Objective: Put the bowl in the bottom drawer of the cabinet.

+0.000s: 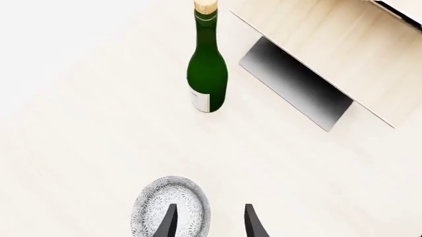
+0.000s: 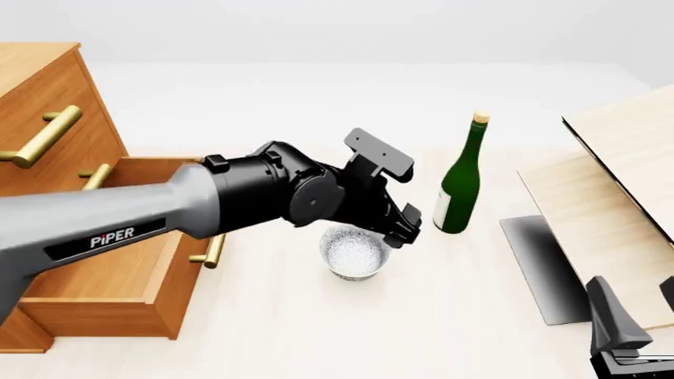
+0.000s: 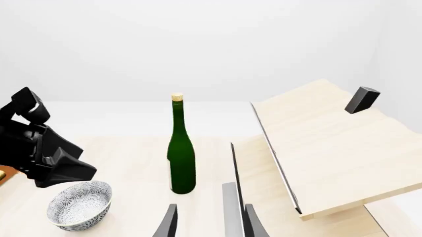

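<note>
1. My left claw (image 2: pixel 392 234) hangs spread apart just above the small speckled grey-and-white bowl (image 2: pixel 355 253).
2. The bowl stands upright on the pale tabletop (image 2: pixel 443 316), between the pulled-out orange-brown bottom drawer (image 2: pixel 116 292) and the green glass bottle (image 2: pixel 459 185).
3. My right claw (image 3: pixel 209 223) is spread apart, holding nothing.

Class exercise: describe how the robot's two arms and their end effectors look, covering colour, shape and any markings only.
The left arm has a smooth black tube link lettered "PIPER" in white, then bulky matte-black rounded joints. Its end effector ends in two thin, black, tapering fingers. The right end effector looks the same. No cables show.
</note>
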You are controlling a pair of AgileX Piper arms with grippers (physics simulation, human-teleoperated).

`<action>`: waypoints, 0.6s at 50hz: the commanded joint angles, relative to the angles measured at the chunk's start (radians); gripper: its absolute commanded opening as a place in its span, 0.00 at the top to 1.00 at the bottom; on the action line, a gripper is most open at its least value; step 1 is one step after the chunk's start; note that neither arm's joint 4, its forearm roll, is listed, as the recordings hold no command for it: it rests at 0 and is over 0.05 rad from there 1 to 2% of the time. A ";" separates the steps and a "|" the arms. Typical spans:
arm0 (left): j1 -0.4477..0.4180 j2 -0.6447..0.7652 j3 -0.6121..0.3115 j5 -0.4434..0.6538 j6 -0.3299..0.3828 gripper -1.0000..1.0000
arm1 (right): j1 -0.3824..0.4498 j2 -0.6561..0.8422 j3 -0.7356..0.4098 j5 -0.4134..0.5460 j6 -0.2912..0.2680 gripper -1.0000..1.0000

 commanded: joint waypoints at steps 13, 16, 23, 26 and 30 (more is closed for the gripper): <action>0.004 0.093 -0.005 -0.033 -0.036 0.00 | 0.000 0.000 0.000 0.000 0.000 0.00; 0.003 0.103 -0.007 -0.039 -0.039 0.00 | 0.000 0.000 0.000 0.000 0.000 0.00; 0.002 0.123 -0.019 -0.038 -0.042 0.00 | 0.000 0.000 0.000 0.000 0.000 0.00; 0.006 0.136 -0.020 -0.048 -0.048 0.00 | 0.000 0.000 0.000 0.000 0.000 0.00; 0.002 0.151 -0.014 -0.060 -0.058 0.00 | 0.000 0.000 0.000 0.000 0.000 0.00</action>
